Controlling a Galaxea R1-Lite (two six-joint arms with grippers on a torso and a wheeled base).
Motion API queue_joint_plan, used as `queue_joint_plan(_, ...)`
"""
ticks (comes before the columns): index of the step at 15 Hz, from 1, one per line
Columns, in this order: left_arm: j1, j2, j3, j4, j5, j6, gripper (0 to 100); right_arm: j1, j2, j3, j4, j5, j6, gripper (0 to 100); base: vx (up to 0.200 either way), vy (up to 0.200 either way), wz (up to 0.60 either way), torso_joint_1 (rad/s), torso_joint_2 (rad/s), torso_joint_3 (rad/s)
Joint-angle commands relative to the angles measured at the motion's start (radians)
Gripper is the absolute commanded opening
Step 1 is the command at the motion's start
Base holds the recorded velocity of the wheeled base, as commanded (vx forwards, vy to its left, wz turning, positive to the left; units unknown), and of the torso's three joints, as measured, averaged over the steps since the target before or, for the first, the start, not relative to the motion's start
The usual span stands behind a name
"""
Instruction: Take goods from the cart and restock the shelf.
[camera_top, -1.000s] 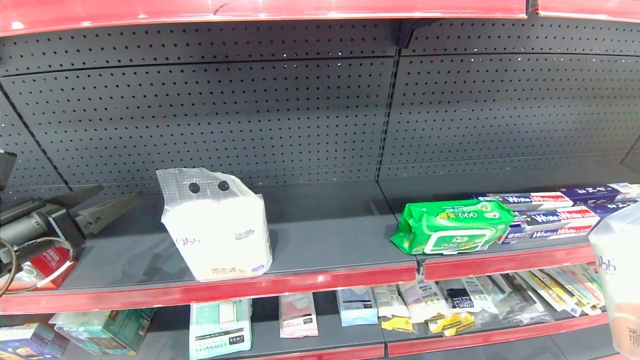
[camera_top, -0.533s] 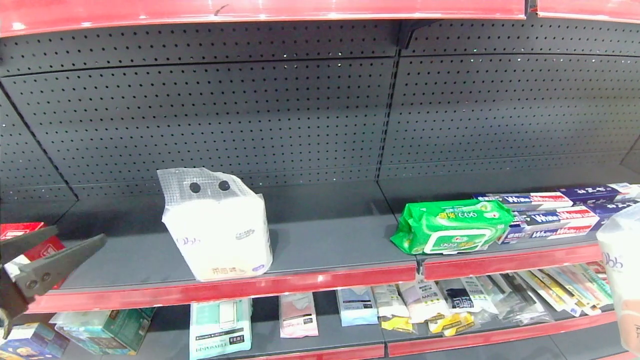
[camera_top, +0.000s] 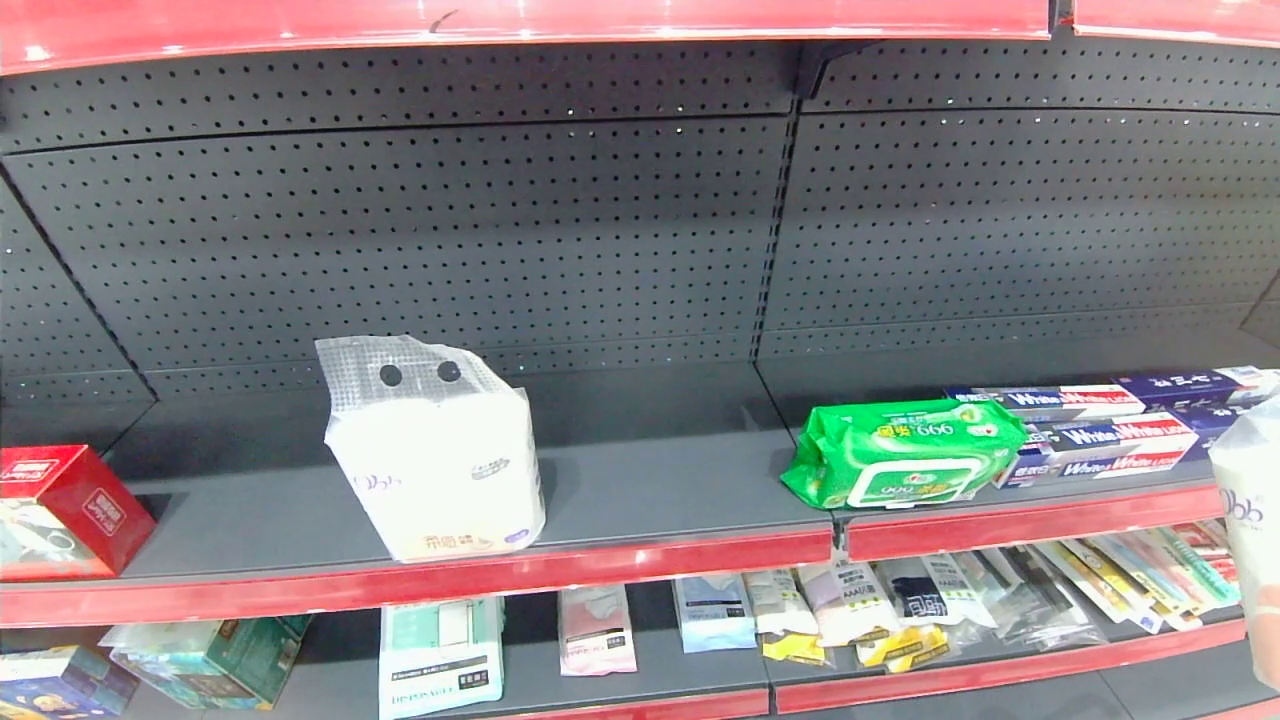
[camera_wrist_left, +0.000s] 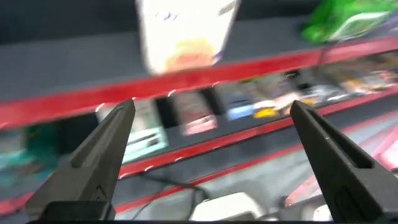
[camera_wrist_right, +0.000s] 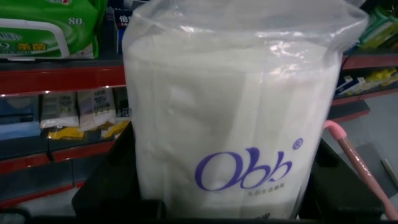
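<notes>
Left gripper (camera_wrist_left: 212, 104) has two long dark grey fingers (camera_wrist_left: 99, 158). They're flat-sided wedges, chunky at the base and tapering to narrow blunt tips, with a matte finish. Right gripper (camera_wrist_right: 224, 140) looks plain black: boxy slabs on either side, smooth and matte. Finer details are too blurry to tell.

White tissue pack (camera_top: 435, 465) upright on grey shelf (camera_top: 650, 470), second tissue pack (camera_wrist_right: 236, 112), clear-wrapped, upright before shelf's right end

Head cam front-on to shelf (camera_top: 450, 580), mid-range; wrist cams lower; green pack (camera_top: 900, 450) common to all.
</notes>
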Motion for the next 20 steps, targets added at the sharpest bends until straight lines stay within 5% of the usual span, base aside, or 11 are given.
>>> queue_joint_plan(1,-0.010,-0.191,0.064,0.045,0.124,0.044,100,0.003,-0.025,-0.003,0.000,0.002,0.000,0,0.000,0.000,0.00,0.000,0.00,0.000)
queue_joint_plan(2,-0.010,-0.207,0.096,0.032,0.193,0.094,100,0.003,-0.048,0.003,0.001,0.016,0.002,0,0.000,0.000,0.00,0.000,0.00,0.000)
queue_joint_plan(4,-0.012,-0.205,0.120,-0.051,0.211,0.036,100,0.000,-0.091,0.016,0.013,0.034,0.004,0,0.000,0.000,0.00,0.000,0.00,0.000)
queue_joint_plan(6,-0.016,-0.204,0.268,-0.238,0.190,0.025,100,0.000,-0.103,0.017,0.013,0.037,0.025,0,0.000,0.000,0.00,0.000,0.00,0.000)
queue_joint_plan(8,-0.142,-0.202,0.291,-0.286,0.073,0.022,100,-0.003,-0.099,0.008,0.012,0.043,0.053,0,0.000,0.000,0.00,0.000,0.00,0.000)
queue_joint_plan(10,-0.277,-0.216,0.300,-0.257,0.075,0.021,100,-0.002,-0.105,0.010,0.012,0.043,0.056,0,0.000,0.000,0.00,0.000,0.00,0.000)
queue_joint_plan(11,-0.282,-0.222,0.300,-0.237,0.111,0.022,100,-0.002,-0.105,0.008,0.012,0.045,0.056,0,0.000,0.000,0.00,0.000,0.00,0.000)
queue_joint_plan(13,-0.209,-0.245,0.303,-0.240,0.429,-0.019,100,0.003,-0.105,0.008,0.012,0.045,0.056,0,0.000,0.000,0.00,0.000,0.00,0.000)
queue_joint_plan(14,-0.211,-0.248,0.315,-0.261,0.496,-0.030,100,0.003,-0.106,0.013,0.012,0.045,0.057,0,0.000,0.000,0.00,0.000,0.00,0.000)
queue_joint_plan(16,-0.237,-0.303,0.380,-0.364,0.498,0.001,100,0.003,-0.108,0.014,0.013,0.045,0.057,0,0.000,0.000,0.00,0.000,0.00,0.000)
queue_joint_plan(20,-0.239,-0.302,0.380,-0.353,0.503,-0.008,100,0.003,-0.102,0.008,0.010,0.045,0.059,0,0.000,0.000,0.00,0.000,0.00,0.000)
